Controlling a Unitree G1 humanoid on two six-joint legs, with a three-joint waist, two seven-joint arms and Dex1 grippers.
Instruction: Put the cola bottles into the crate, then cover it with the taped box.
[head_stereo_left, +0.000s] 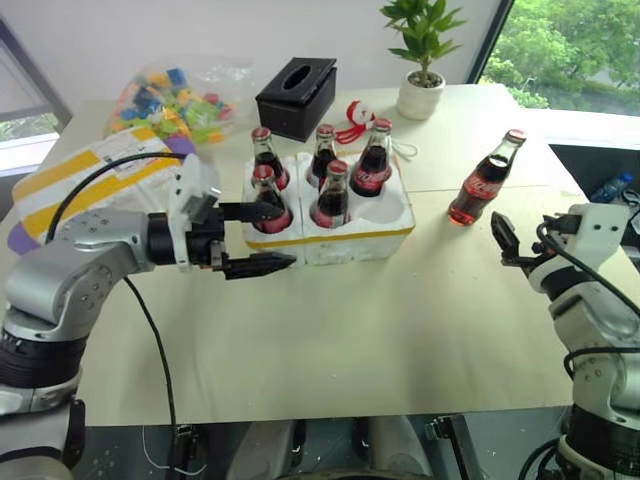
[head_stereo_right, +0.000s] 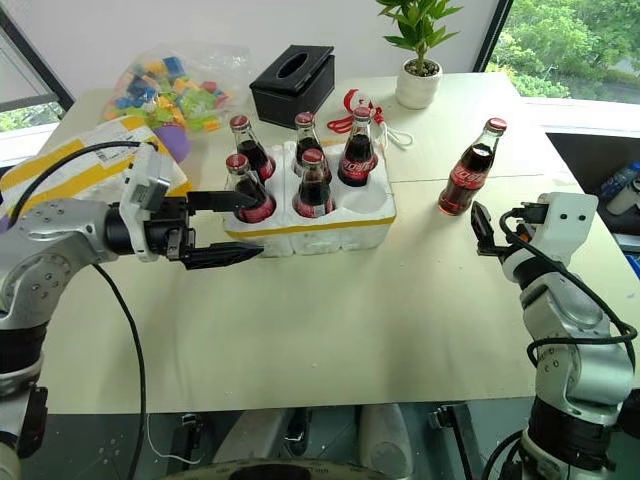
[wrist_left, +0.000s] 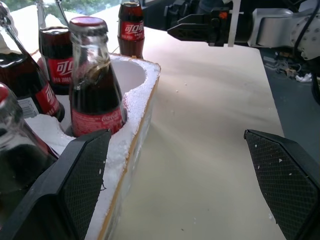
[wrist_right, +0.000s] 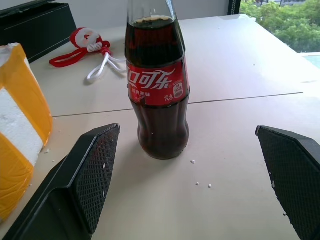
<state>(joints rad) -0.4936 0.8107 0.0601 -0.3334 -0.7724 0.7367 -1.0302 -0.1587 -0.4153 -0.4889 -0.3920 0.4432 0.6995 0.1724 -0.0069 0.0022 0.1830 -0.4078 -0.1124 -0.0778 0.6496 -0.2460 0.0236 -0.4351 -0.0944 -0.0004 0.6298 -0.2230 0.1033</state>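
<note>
Altogether six cola bottles (head_stereo_left: 332, 194): five stand in the crate (head_stereo_left: 385, 240), one (head_stereo_left: 484, 180) on the tabletop (head_stereo_left: 400, 330) just ahead of the spread right end effector (head_stereo_left: 503, 242); left end effector (head_stereo_left: 262, 238) spread beside the crate.

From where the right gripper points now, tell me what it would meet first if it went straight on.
The open right gripper would likely first meet the lone dark glass cola bottle with a red cap, which stands centred between its fingers on the beige table; nothing shows between them.

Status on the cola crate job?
Left gripper open at crate; right gripper open, facing last bottle. Five bottles seated, one well empty. Taped box waiting left. Path clear.
</note>
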